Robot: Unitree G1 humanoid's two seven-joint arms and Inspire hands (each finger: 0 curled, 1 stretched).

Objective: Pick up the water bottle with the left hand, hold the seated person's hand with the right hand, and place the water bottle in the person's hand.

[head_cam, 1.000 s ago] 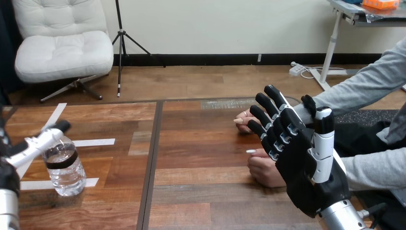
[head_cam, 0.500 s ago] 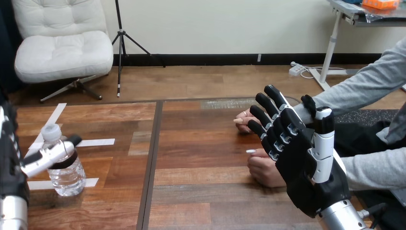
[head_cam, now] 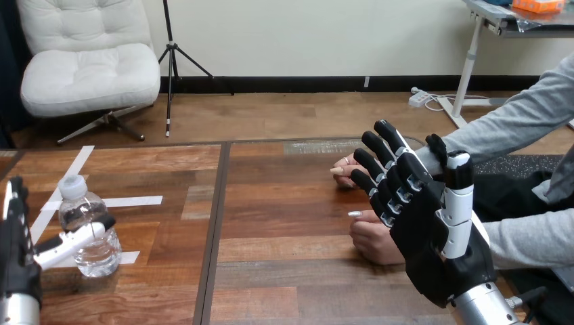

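While the water bottle (head_cam: 80,206) stands upright near the left edge of the wooden table (head_cam: 284,223), among strips of white tape (head_cam: 132,201), the left hand (head_cam: 17,261) sits just beside it, unclenched, fingers straight. Its white thumb (head_cam: 74,238) stretches across the bottle's front; whether it touches the bottle I cannot tell. The bottle is clear ribbed plastic with a white cap (head_cam: 72,184) and is mostly full of water. At the right, the right hand (head_cam: 433,237) is raised with its fingers straight and spread, grasping nothing, in front of the person's two hands, one nearer (head_cam: 371,242) and one farther (head_cam: 346,172), which rest on the table.
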